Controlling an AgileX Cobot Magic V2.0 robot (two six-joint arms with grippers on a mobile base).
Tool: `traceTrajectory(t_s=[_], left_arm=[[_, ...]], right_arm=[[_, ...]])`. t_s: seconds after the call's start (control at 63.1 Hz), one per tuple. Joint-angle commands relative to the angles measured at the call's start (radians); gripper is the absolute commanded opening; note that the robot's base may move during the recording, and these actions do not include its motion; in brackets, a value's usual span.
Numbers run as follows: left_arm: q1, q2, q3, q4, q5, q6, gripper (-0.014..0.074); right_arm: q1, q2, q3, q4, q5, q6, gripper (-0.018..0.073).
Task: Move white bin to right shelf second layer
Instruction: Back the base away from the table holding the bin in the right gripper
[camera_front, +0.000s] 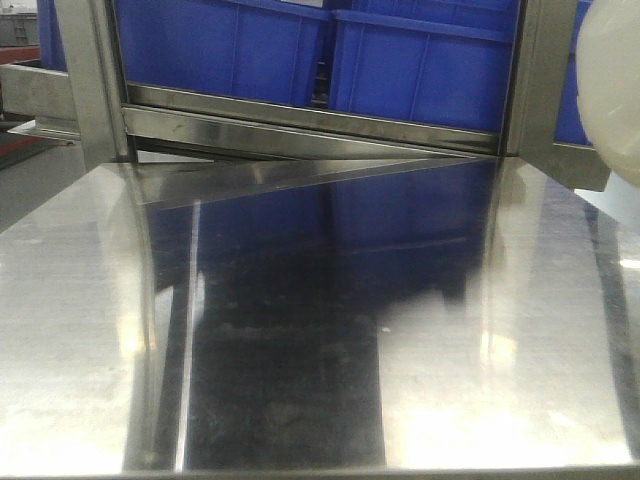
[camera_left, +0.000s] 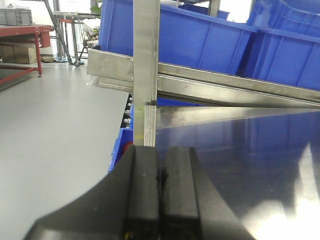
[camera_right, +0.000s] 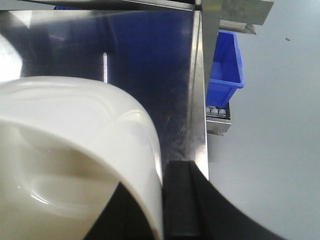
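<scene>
bin position is what matters to me now: the white bin (camera_right: 75, 150) hangs off my right gripper (camera_right: 162, 205), whose black fingers (camera_right: 181, 200) pinch its rim wall, one outside and, as far as i can judge, one inside. in the front view the bin (camera_front: 610, 85) shows only as a pale curved bulge at the far right edge, level with the rack's upright post (camera_front: 540, 70), lifted clear of the steel tabletop (camera_front: 330, 330). so the load sits to the right of the table's centre, on the right arm's side, and that arm is plainly the nearer one.

left gripper (camera_left: 160, 200) is clamped together on nothing, fingers pressed flat, hovering low over the left edge of the tabletop and pointing at the blue crates (camera_left: 200, 40) on the sloping shelf bar (camera_left: 225, 90).

from the right wrist view i see the table's right edge, bare floor beyond it, and a lower blue crate (camera_right: 227, 65) under a steel corner. i see rollers under that crate but cannot tell if they are the right shelf's second layer, so i judge the target lies further right, past that post. the bin's long axis i cannot tell; too much of it is cropped.
</scene>
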Motion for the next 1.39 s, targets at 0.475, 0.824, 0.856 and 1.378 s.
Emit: traceTrajectory(t_s=[0.475, 0.824, 0.856, 1.378], left_arm=[[-0.006, -0.003, 0.037, -0.001, -0.08, -0.007, 0.0085], [-0.006, -0.003, 0.037, -0.001, -0.08, -0.007, 0.0085], [-0.006, -0.003, 0.037, -0.001, -0.08, -0.007, 0.0085], [-0.006, -0.003, 0.037, -0.001, -0.08, -0.007, 0.0085]], right_arm=[[-0.008, -0.001, -0.029, -0.006, -0.087, 0.002, 0.0048], [-0.008, -0.001, -0.029, -0.006, -0.085, 0.002, 0.0048], [-0.008, -0.001, -0.029, -0.006, -0.085, 0.002, 0.0048], [-0.008, -0.001, -0.029, -0.006, -0.084, 0.002, 0.0048]])
